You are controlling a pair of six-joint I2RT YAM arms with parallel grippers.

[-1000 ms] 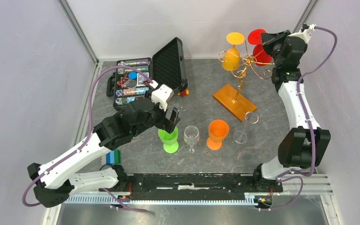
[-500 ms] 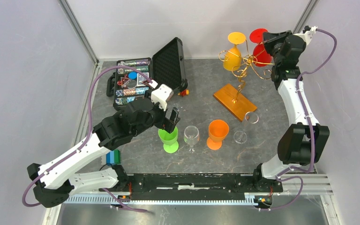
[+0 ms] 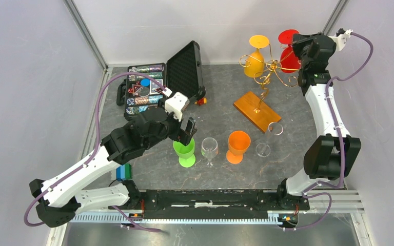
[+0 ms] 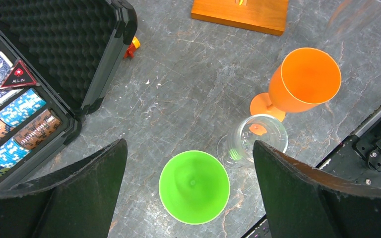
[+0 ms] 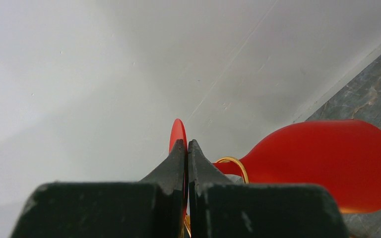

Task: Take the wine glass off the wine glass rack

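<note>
The gold wire wine glass rack (image 3: 267, 77) stands on its orange-brown wooden base (image 3: 257, 111) at the back right. A yellow wine glass (image 3: 255, 56) and a red wine glass (image 3: 287, 51) hang upside down from its curled arms. My right gripper (image 3: 296, 45) is shut on the flat foot of the red wine glass (image 5: 327, 158); in the right wrist view the thin red disc (image 5: 177, 134) sits pinched between the fingers, and the stem passes through a gold loop (image 5: 230, 166). My left gripper (image 4: 188, 198) is open and empty above a green glass (image 4: 194, 186).
A green glass (image 3: 185, 151), a clear glass (image 3: 209, 149), an orange glass (image 3: 237, 145) and another clear glass (image 3: 268, 141) stand upright in a row at the front. An open black foam-lined case (image 3: 159, 84) with poker chips lies at the back left.
My right gripper with the red glass's foot has shifted slightly to the right. The left arm has not moved.
</note>
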